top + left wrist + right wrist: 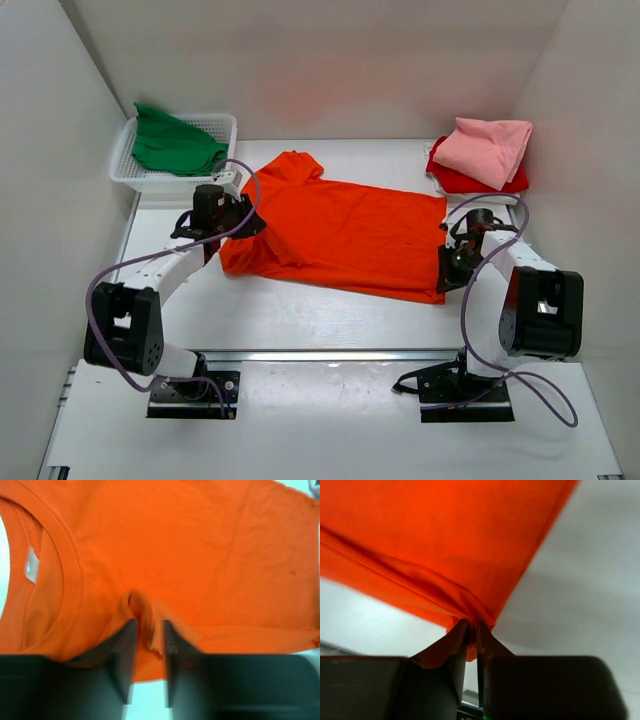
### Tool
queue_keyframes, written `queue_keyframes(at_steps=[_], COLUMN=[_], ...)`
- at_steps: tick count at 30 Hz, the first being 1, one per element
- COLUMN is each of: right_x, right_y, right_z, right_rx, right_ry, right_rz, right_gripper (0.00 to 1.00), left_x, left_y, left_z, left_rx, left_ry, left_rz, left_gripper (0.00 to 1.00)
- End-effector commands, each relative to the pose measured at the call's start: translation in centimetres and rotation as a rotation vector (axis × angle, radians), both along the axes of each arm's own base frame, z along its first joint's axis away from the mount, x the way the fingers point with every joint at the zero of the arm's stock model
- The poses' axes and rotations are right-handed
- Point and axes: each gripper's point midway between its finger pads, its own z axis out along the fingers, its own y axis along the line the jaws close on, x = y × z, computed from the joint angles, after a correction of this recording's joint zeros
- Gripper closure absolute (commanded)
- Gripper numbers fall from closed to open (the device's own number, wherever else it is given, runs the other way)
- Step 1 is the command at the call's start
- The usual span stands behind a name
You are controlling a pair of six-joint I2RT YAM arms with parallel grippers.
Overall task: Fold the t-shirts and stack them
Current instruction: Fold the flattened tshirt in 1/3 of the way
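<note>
The bright orange t-shirt lies spread across the table's middle, collar to the left. My left gripper is partly open above its cloth near the collar. My right gripper is shut on the shirt's bottom hem corner and lifts it slightly. The pale pink t-shirt lies folded on the red t-shirt at the back right. The green t-shirt is crumpled in the basket.
A white mesh basket stands at the back left. White walls close in the table on three sides. A metal rail runs along the table's near edge between the arm bases.
</note>
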Motion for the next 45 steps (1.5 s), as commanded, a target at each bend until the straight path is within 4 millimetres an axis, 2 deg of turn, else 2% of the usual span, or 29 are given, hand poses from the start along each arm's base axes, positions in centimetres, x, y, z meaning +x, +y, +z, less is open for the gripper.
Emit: queue_keyframes(at_steps=[1,3,4,5,6,7,8,10,12,13,15,16,17,18,20,21,23,27,28,30,31,37,41,44,45], right_x=[4.5,6.7,7.2,8.4,9.2,9.4,10.1,10.3,10.1,9.8,9.0,8.6,8.0,7.7,7.3,7.4,7.2,7.3,7.2,6.4,6.1,2.5,-1.0,-2.8,-3.2], right_y=[-3.1,-4.5,-4.8,-5.2,-5.6,-5.7,-5.8,-6.1,-5.2,-4.4,-2.8,-1.6,0.1,0.8,3.5,4.4,6.3,8.1,8.1,7.8,8.0,7.8,8.5,8.9,9.0], right_z=[0.9,1.6,2.1,3.1,3.6,4.5,5.7,6.7,8.2,8.3,8.4,7.9,7.7,7.4,6.6,6.2,5.0,3.1,2.7,1.8,1.7,-0.2,-1.2,-0.9,-0.8], right_rx=[-0.189,-0.311,-0.336,-0.371,-0.402,-0.409,-0.405,-0.391,-0.325,-0.286,-0.23,-0.203,-0.163,-0.14,-0.083,-0.064,-0.044,0.026,0.035,0.031,0.042,0.044,0.025,0.025,0.026], right_ry=[-0.13,-0.215,-0.247,-0.312,-0.356,-0.398,-0.459,-0.517,-0.566,-0.567,-0.565,-0.552,-0.542,-0.526,-0.485,-0.475,-0.447,-0.396,-0.379,-0.329,-0.315,-0.108,0.017,0.03,0.032], right_rz=[-0.09,-0.153,-0.171,-0.202,-0.221,-0.243,-0.26,-0.312,-0.32,-0.335,-0.322,-0.3,-0.268,-0.257,-0.213,-0.2,-0.184,-0.199,-0.209,-0.233,-0.233,-0.249,-0.211,-0.198,-0.205], right_gripper=[0.89,0.74,0.71,0.57,0.53,0.48,0.41,0.35,0.37,0.39,0.41,0.42,0.46,0.48,0.49,0.5,0.49,0.53,0.54,0.54,0.54,0.55,0.56,0.57,0.57], left_x=[3.2,4.5,5.1,5.5,5.8,5.8,5.7,4.4,2.5,1.8,-0.8,-1.3,-2.2,-2.8,-3.3,-3.3,-3.2,-4.0,-4.0,-5.5,-5.9,-11.2,-13.9,-15.6,-15.4], left_y=[0.3,1.1,1.7,1.9,2.5,2.9,3.0,2.7,2.1,1.7,1.7,1.4,1.3,1.1,0.9,0.5,0.7,1.2,1.2,1.1,1.1,1.0,1.2,1.6,1.5], left_z=[3.6,4.9,5.6,6.3,7.0,8.0,7.9,8.5,6.9,7.0,3.2,3.1,1.5,0.7,-1.7,-2.0,-4.0,-8.0,-8.1,-9.7,-9.9,-12.0,-11.8,-10.9,-9.7], left_rx=[-0.037,-0.046,-0.059,-0.066,-0.066,-0.065,-0.065,-0.072,-0.055,-0.051,-0.016,-0.022,-0.025,-0.029,-0.003,0.005,0.047,0.083,0.083,0.116,0.13,0.215,0.232,0.236,0.21], left_ry=[-0.133,-0.174,-0.196,-0.212,-0.227,-0.248,-0.24,-0.235,-0.188,-0.198,-0.107,-0.105,-0.063,-0.038,0.032,0.04,0.09,0.223,0.24,0.334,0.353,0.507,0.53,0.522,0.486], left_rz=[0.056,0.107,0.141,0.156,0.182,0.193,0.201,0.18,0.153,0.134,0.13,0.124,0.122,0.119,0.13,0.129,0.179,0.23,0.239,0.227,0.225,0.172,0.143,0.126,0.125], left_gripper=[0.57,0.51,0.5,0.5,0.49,0.51,0.53,0.55,0.58,0.58,0.58,0.59,0.59,0.6,0.61,0.62,0.62,0.66,0.67,0.67,0.67,0.71,0.74,0.75,0.75])
